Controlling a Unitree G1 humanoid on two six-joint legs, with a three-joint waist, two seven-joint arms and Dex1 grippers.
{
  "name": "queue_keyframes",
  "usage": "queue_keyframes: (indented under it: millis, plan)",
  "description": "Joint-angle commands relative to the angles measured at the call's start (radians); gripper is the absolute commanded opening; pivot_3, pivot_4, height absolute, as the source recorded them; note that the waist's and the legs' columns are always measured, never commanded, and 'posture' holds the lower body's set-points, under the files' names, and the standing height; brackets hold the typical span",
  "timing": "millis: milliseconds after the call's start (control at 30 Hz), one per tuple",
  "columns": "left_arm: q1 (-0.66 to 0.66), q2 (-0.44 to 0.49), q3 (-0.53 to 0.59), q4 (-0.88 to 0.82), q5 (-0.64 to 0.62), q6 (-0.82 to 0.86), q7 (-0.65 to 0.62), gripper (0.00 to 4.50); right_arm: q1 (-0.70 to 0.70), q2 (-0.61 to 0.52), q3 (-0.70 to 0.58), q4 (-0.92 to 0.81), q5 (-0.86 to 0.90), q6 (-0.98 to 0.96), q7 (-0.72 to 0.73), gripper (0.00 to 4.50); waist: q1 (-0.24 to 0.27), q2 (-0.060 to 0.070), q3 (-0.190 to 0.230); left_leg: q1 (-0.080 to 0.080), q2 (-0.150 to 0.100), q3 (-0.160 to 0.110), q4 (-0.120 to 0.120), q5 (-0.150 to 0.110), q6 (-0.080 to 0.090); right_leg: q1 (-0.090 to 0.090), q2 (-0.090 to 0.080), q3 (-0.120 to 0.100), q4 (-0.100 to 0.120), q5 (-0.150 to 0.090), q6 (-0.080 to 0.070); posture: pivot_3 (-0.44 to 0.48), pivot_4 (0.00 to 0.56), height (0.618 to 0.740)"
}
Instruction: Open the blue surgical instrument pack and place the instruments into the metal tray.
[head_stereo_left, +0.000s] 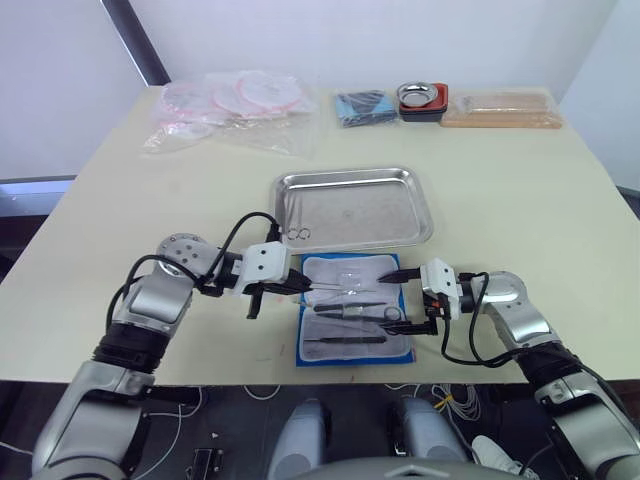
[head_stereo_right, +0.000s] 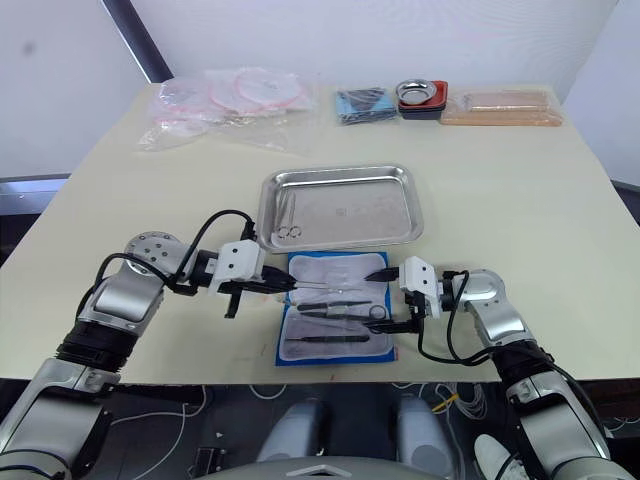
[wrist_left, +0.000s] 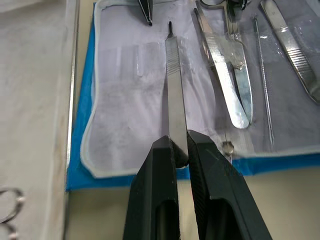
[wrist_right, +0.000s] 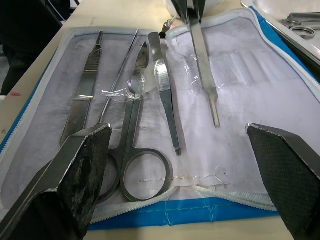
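Pack (head_stereo_left: 355, 310) lies unfolded, lining up, at lower centre of the frame, just below the metal tray (head_stereo_left: 420, 205). One ring-handled tool (head_stereo_left: 298, 235) already in the tray's lower left. Left hand (wrist_left: 181, 156) clamped on a flat straight instrument (wrist_left: 174, 90) over the pack. Right hand (wrist_right: 180, 165) spread wide, empty. Scissors (wrist_right: 137, 140), forceps and probe remain pocketed; judged well under half done.

In the left wrist view, the scissors' (wrist_left: 235, 95) ring handles run off the picture's edge, and the flat handle's (wrist_left: 175, 95) near end is hidden between the left hand's (wrist_left: 181, 150) fingers. A ringed instrument (head_stereo_left: 298, 235) in the metal tray (head_stereo_left: 420, 225) is too small to identify. The far packets (head_stereo_left: 235, 105) on the surface (head_stereo_left: 520, 200) hold indistinct contents.
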Motion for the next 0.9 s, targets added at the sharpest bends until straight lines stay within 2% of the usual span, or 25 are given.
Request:
queue_keyframes:
  millis: [33,900]
  plan:
    - [0.000,0.032,0.054,-0.059,-0.032,0.004,0.009,0.05,0.045,-0.011,0.065,0.079,-0.090,0.022,0.003,4.50,0.000,0.000,0.000,0.000,0.000,0.000,0.000,0.000,0.000,0.000,0.000,0.000,0.000,0.000,0.000,0.000,0.150,0.740]
    - [0.104,0.213,0.145,-0.195,-0.091,0.051,-0.030,0.05,0.039,0.003,0.075,0.089,-0.091,0.018,0.006,4.50,-0.001,0.000,0.000,0.000,0.002,0.001,-0.001,0.000,0.000,-0.001,0.002,0.001,0.000,0.000,0.000,0.000,0.150,0.740]
